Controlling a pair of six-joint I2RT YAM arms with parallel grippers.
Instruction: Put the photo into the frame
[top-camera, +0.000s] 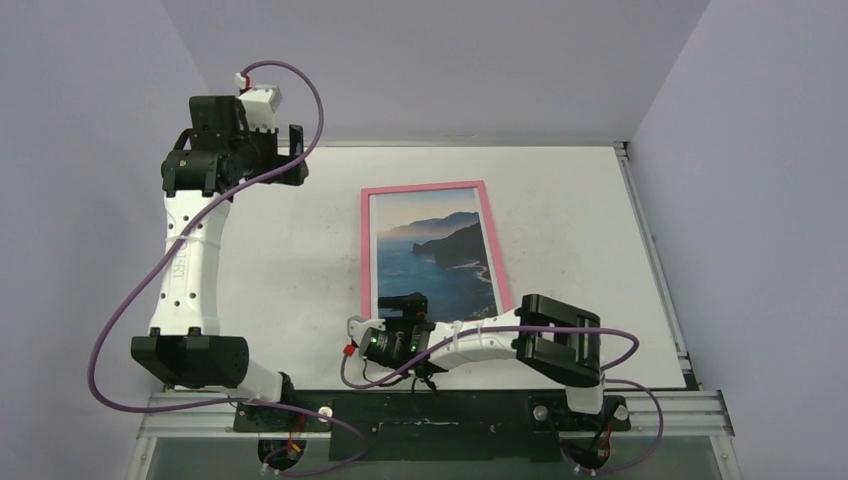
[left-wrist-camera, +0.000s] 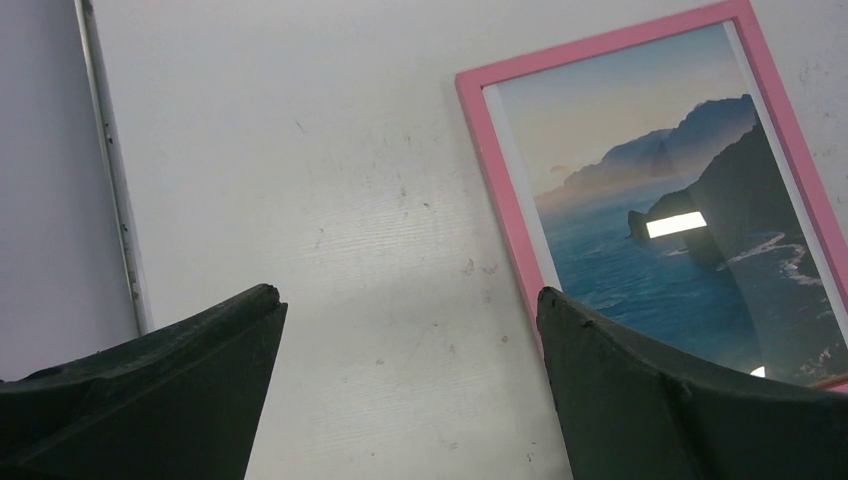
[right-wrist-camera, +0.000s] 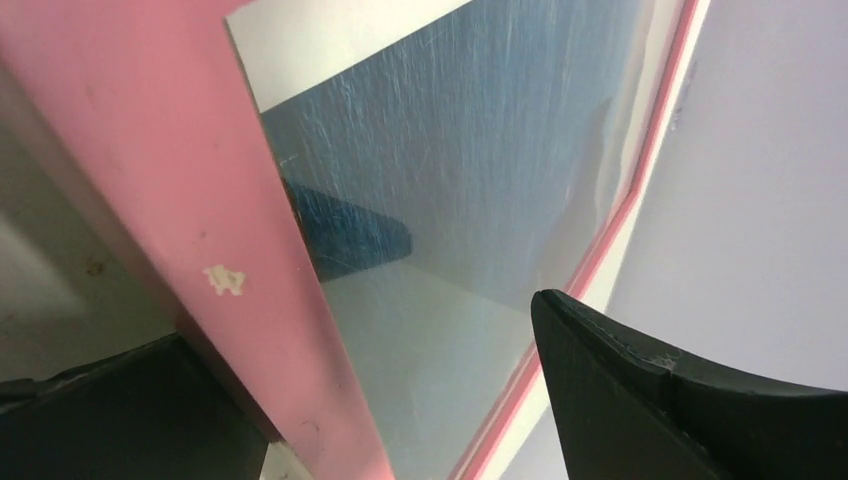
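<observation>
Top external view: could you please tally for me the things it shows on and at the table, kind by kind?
Picture frame, pink border: 1
Photo, sea and mountains, lying within that border: 1
Robot arms: 2, the left arm and the right arm
Total: 4

No text readable; left arm marking (top-camera: 178, 266) seems blurred.

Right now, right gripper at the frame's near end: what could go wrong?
1. The frame has its pink border between the open right gripper's fingers; a sideways retreat could hook and drag it, shifting the photo.
2. The left gripper hangs open away from the frame, so nothing steadies it.
</observation>
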